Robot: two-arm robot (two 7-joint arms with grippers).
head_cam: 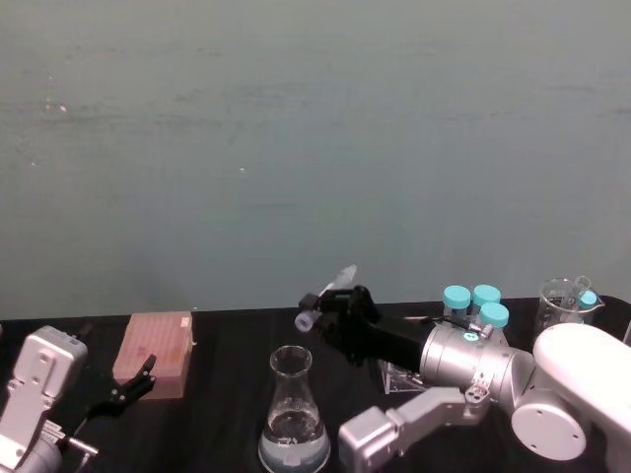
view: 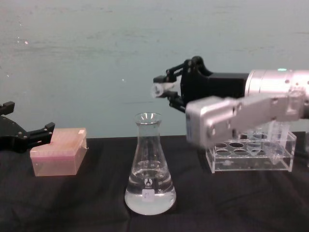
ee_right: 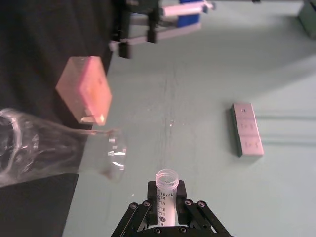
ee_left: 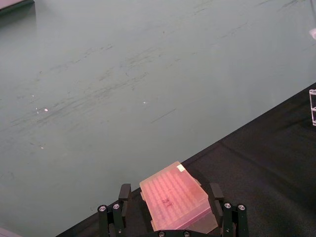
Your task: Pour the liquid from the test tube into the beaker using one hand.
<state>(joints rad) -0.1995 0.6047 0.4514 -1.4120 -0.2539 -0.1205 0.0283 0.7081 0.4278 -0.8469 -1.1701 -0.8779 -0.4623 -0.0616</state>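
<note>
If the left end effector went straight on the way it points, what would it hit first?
The pink box, just ahead of the left end effector; its open fingers frame it in the left wrist view. Depth is unclear.

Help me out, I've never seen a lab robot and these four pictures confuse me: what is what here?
It is one robot with two arms, photographed at one moment by four of its own cameras. One is on its head looking down, one on its chest looking across the table, and one on each wrist. Each arm ends in a gripper. The right gripper is shut on a small clear test tube. The tube is tilted, with its open mouth a little above the rim of the beaker, a cone-shaped glass flask holding some clear liquid. The left gripper hangs open by a pink box. On the black table there are also a clear rack and teal-capped tubes.
</note>
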